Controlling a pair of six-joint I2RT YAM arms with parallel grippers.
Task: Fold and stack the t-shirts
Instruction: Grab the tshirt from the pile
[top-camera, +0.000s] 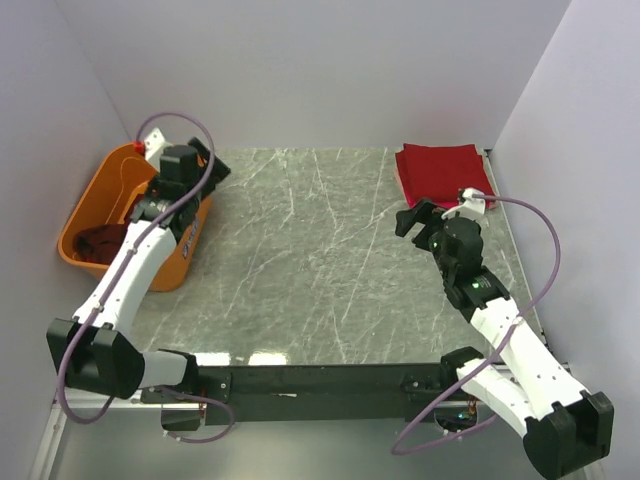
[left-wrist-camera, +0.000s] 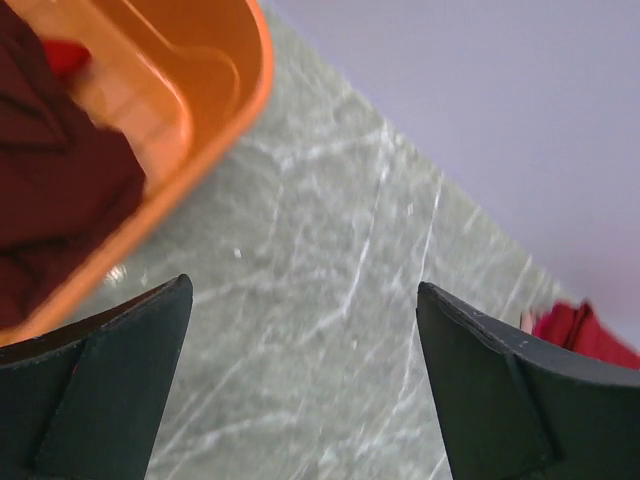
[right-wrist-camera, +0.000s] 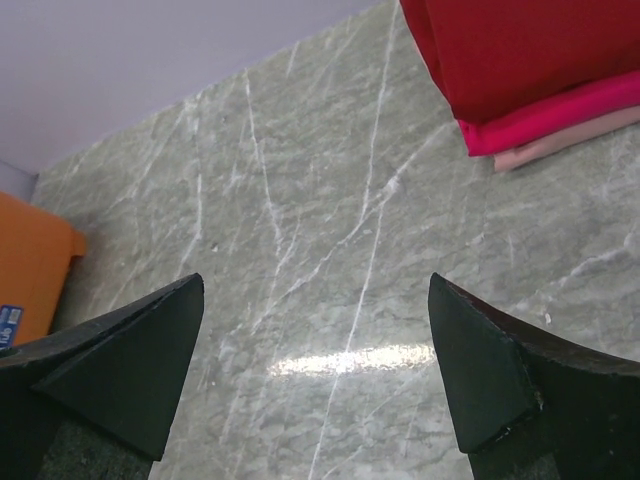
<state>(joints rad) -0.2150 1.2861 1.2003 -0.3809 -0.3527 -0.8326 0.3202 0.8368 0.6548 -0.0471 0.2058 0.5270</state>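
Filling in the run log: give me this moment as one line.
left gripper: open, empty, by orange tub | right gripper: open, empty | folded t-shirts: stacked, far right corner | maroon t-shirt: in tub

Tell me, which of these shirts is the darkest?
The maroon shirt, crumpled inside the orange tub on the left. The folded shirts stacked at the far right are brighter red.

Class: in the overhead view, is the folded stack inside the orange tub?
No, the folded stack lies on the table, far right.
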